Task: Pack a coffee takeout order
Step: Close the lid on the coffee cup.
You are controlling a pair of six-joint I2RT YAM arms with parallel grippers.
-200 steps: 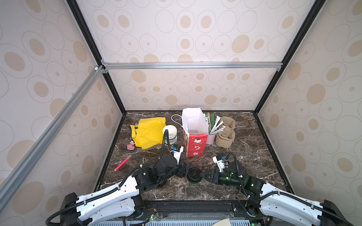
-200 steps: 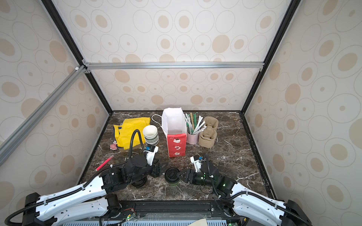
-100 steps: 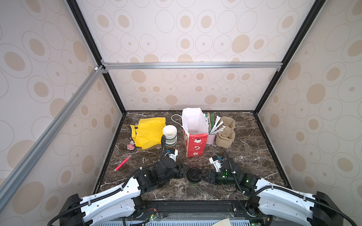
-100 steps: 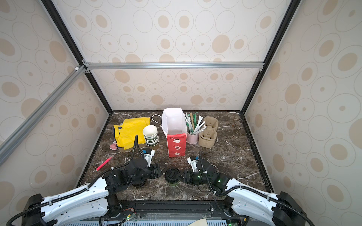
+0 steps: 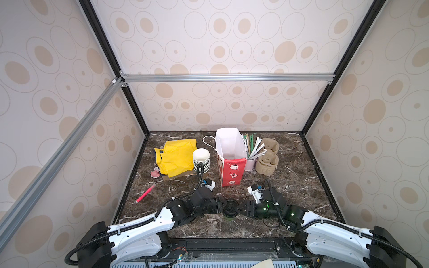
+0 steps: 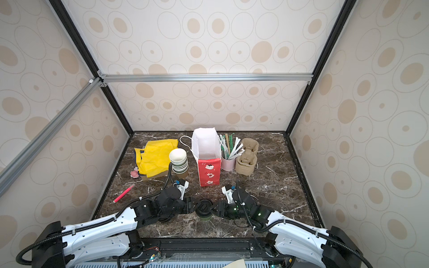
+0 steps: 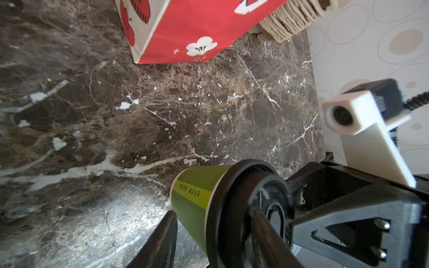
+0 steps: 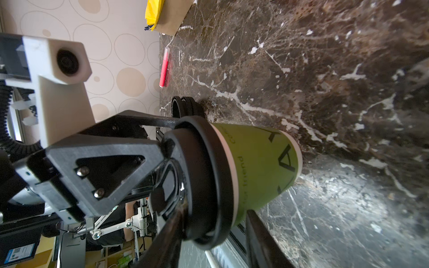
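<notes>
- Your left end effector (image 5: 223,207): jaws half-open at the black lid (image 5: 230,205); you cannot tell whether it grips.
- Your right end effector (image 5: 239,207): the same, on the opposite side.
- Your green paper cup (image 5: 228,218): upright on the surface (image 5: 290,185), between both.

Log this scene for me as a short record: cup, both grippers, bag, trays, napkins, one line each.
cup: green paper cup, black lid on, upright on the marble table, front centre
left gripper: one finger over the lid, one beside the cup wall; grip unclear
right gripper: same, from the opposite side; grip unclear
bag: red paper bag standing open behind the cup
trays: pulp trays stacked at back right
napkins: yellow napkins at back left, beside stacked lidless cups
</notes>
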